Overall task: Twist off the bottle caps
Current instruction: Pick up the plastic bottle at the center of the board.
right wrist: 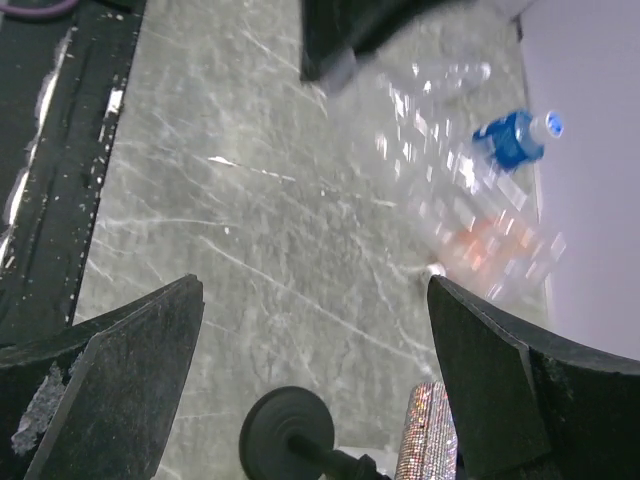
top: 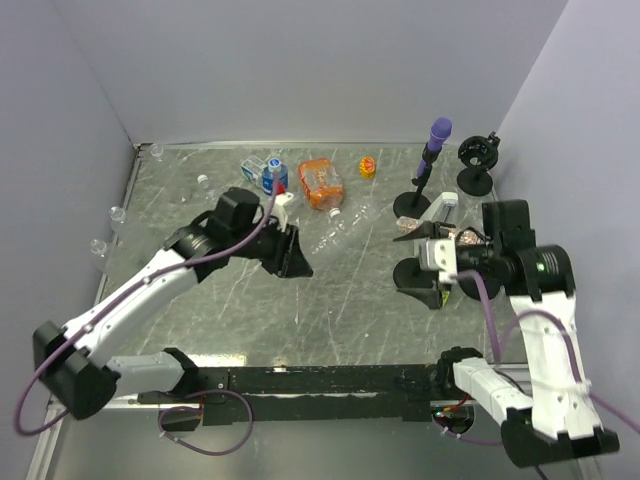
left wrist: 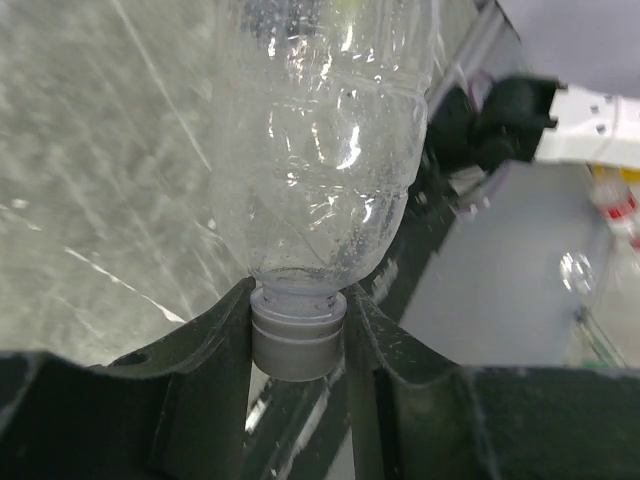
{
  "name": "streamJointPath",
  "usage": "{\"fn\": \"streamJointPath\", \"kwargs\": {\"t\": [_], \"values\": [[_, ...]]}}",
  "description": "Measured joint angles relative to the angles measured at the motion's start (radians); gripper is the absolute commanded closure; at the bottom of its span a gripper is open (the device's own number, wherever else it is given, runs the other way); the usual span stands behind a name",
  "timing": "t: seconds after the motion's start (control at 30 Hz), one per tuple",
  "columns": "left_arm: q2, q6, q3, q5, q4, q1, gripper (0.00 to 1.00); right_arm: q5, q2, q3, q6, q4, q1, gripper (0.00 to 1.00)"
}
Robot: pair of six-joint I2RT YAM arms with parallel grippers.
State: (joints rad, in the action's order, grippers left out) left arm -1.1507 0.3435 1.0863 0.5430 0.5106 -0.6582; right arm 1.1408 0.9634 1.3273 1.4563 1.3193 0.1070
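Observation:
A clear plastic bottle (left wrist: 320, 150) hangs in my left gripper (left wrist: 298, 318), whose jaws are shut on its white cap (left wrist: 297, 345). The black fingers (left wrist: 215, 360) press both sides of the cap. From above, the left gripper (top: 293, 254) is over the table's middle and the bottle (top: 342, 230) reaches out to the right. My right gripper (top: 413, 256) is open and holds nothing, a short way right of the bottle's far end. In the right wrist view the right gripper (right wrist: 315, 375) points at bare table, with the clear bottle (right wrist: 440, 130) blurred beyond it.
A blue-labelled bottle (top: 273, 176), an orange-labelled bottle (top: 321, 184) and a yellow cap (top: 367, 167) lie at the back. A purple-topped black stand (top: 431, 160) and a second black stand (top: 478, 163) are back right. Loose clear pieces (top: 117, 213) line the left edge. A stand base (right wrist: 287, 430) sits under the right gripper.

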Motion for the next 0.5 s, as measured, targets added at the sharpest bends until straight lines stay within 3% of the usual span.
{"fn": "streamJointPath", "kwargs": {"t": [0.2,0.5], "values": [[-0.203,-0.077,0.14,0.153,0.137,-0.019,0.99,-0.074,-0.063,-0.007,-0.037,0.019,0.162,0.01],[-0.369,-0.098,0.241,0.246,0.238,-0.148,0.99,-0.317,0.08,-0.029,-0.151,-0.051,0.374,0.01]]}}
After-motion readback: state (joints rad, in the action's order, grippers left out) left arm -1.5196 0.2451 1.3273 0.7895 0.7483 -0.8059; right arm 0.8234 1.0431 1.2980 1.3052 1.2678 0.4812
